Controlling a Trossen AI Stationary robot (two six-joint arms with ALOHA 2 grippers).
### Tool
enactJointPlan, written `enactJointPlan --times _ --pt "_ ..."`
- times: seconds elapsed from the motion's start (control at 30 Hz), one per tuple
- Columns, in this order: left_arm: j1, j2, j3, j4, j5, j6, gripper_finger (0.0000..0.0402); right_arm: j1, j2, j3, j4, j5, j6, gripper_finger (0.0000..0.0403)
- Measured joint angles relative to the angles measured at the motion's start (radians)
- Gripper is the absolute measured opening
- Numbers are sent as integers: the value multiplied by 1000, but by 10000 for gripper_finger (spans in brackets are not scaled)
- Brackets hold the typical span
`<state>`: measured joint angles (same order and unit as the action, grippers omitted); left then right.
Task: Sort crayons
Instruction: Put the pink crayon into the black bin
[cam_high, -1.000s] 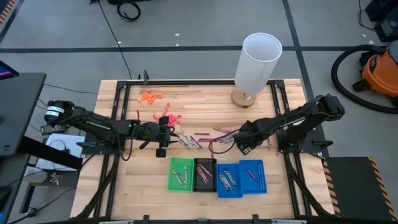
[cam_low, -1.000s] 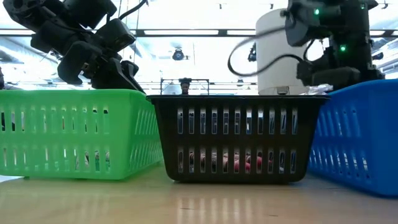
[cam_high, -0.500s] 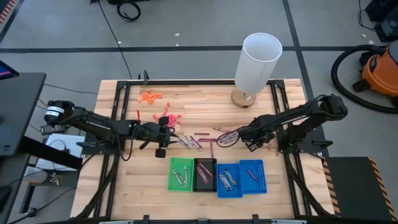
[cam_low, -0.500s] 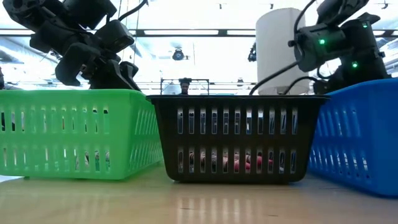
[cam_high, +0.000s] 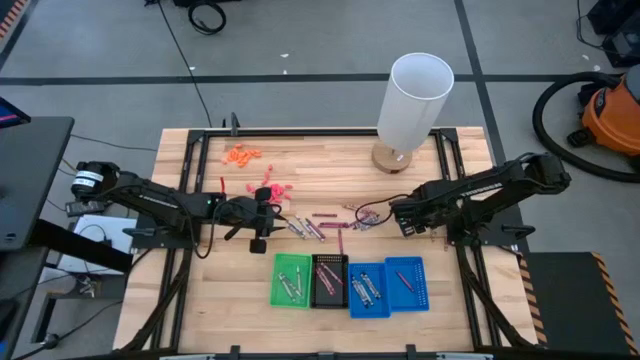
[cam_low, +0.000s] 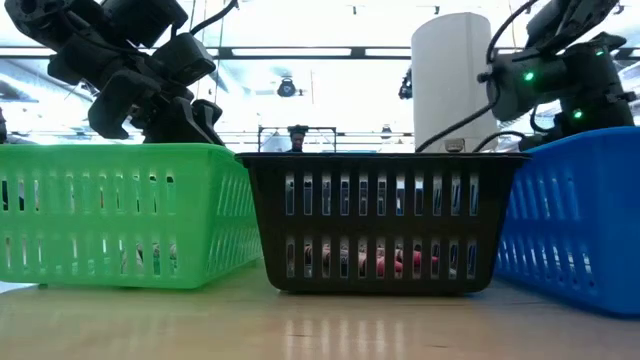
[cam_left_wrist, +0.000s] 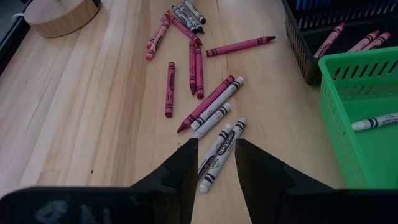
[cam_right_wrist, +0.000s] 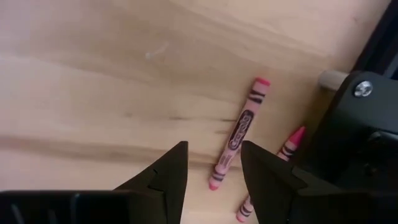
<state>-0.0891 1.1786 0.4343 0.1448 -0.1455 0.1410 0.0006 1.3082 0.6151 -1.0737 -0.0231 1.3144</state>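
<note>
High view: the wooden worktop (cam_high: 330, 165) is carrying four small trays in a row at lower centre of the frame; green tray (cam_high: 292, 280), black tray (cam_high: 329, 280), and two blue trays (cam_high: 368, 291) (cam_high: 405, 283), each holding crayons
Loose crayons: the crayons (cam_high: 305, 227) are lying scattered at centre of the frame, between the two arms, just above the trays; the left wrist view is showing grey-silver, maroon and pinkish-red ones (cam_left_wrist: 214, 115) lying at mixed angles
Left hand: the left hand (cam_high: 272, 213) is reaching in from the left of the frame, sitting just left of the loose pile; in its wrist view its fingers (cam_left_wrist: 183, 168) are standing slightly parted with nothing gripped; two grey-silver crayons are lying just beyond the tips
Right hand: the right hand (cam_high: 396, 213) is sitting right of centre, beside the right end of the scatter; its fingers (cam_right_wrist: 171, 168) are standing apart and empty over bare wood; a pink crayon (cam_right_wrist: 239, 132) is lying just beyond them
Other things: a white cylinder (cam_high: 413, 98) is standing at upper centre-right; orange bits (cam_high: 241, 154) are lying at upper left of the worktop
</note>
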Motion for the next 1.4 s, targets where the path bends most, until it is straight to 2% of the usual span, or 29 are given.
enactJointPlan --times 0.23,0.37,0.93,1.23,1.4 --pt "0 0 0 0 0 0 117 -27 108 0 0 -8 -18 158" --pt "0 0 0 0 0 0 117 -53 144 0 -2 -45 -89 158" --pt "0 0 0 -25 0 0 117 -240 112 -60 66 -150 -353 158" --pt "0 0 0 -25 0 2 117 -265 114 -34 109 -109 -507 158" --pt "0 0 0 -25 0 2 117 -265 114 -15 136 -95 -540 158"
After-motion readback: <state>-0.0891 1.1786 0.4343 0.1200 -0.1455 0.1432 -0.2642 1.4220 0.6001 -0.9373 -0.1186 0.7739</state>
